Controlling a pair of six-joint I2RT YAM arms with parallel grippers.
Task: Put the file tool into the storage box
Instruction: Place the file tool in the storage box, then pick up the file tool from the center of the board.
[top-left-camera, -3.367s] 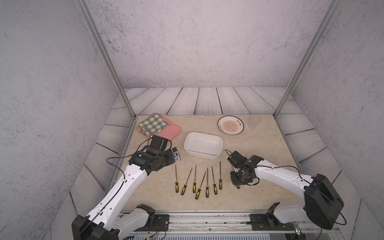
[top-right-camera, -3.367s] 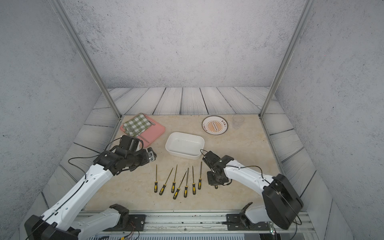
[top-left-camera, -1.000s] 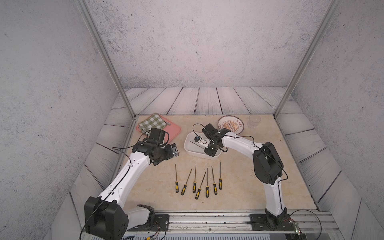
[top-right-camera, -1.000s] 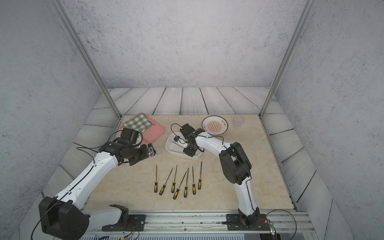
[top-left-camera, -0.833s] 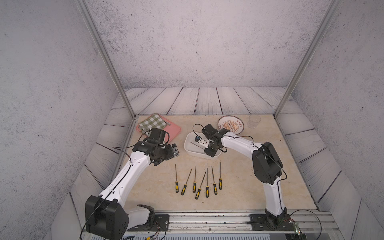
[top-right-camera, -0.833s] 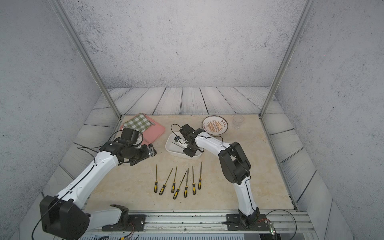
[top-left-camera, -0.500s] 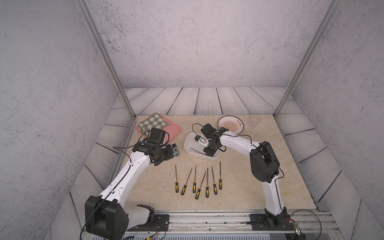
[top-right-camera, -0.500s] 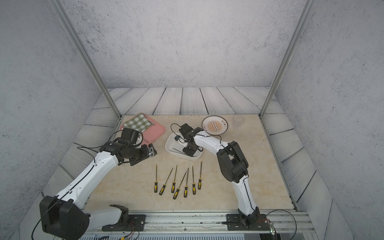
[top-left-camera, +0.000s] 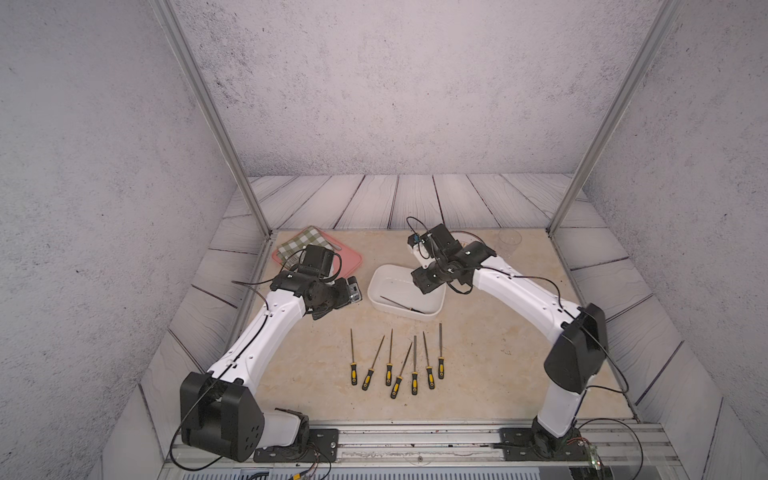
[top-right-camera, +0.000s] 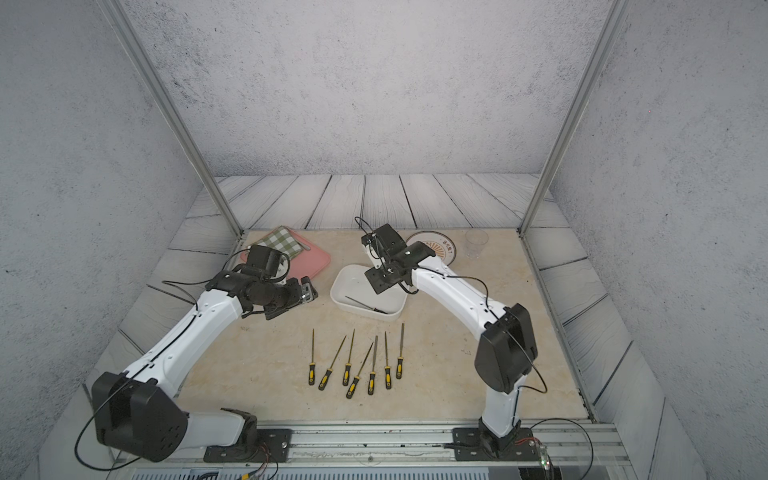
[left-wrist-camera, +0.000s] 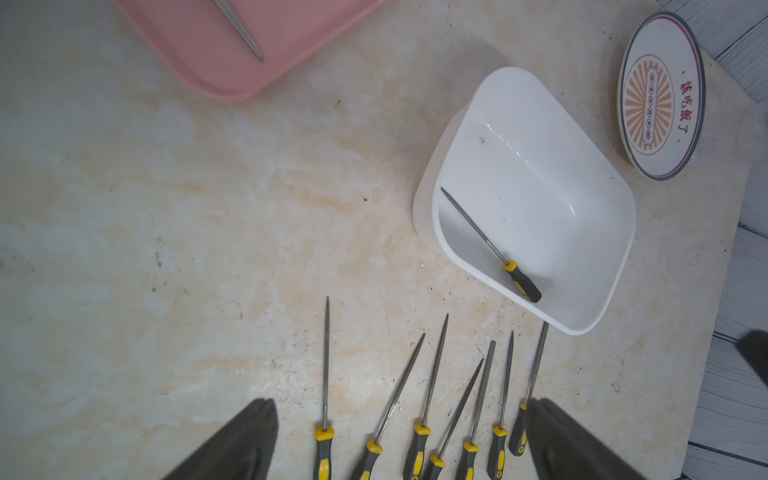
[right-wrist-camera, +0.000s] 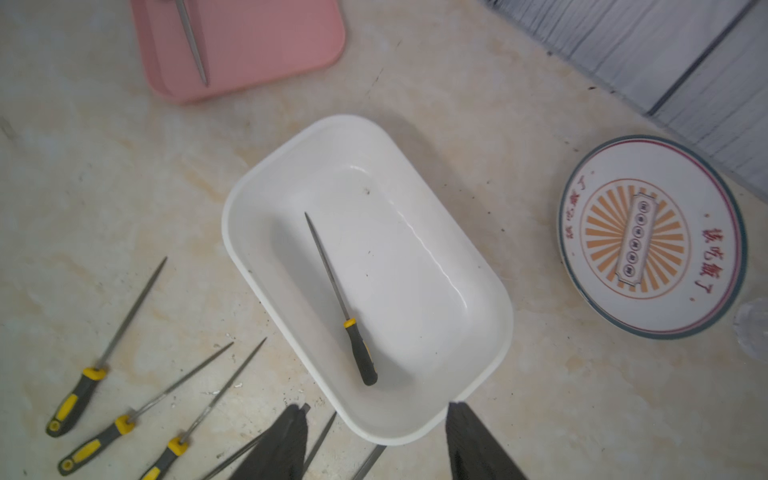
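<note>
File tool (right-wrist-camera: 339, 298), yellow-and-black handle, lies flat on the floor of the storage box (right-wrist-camera: 399, 266). It is slanted across the box, handle end toward the near right corner. Both top views show the file tool (top-left-camera: 402, 304) (top-right-camera: 365, 304) fully inside the walls.

Right fingers (right-wrist-camera: 469, 449) spread wide, nothing between them, hovering above the box, clear of the file tool. Left fingers (left-wrist-camera: 249, 440) also spread, empty, raised over the table (left-wrist-camera: 166, 249) just left of the box.

Seven more files (top-left-camera: 414, 381) lie in a row on the table near the box's front wall. Pink tray (top-left-camera: 349, 259) and patterned plate (top-right-camera: 440, 249) sit further back.
</note>
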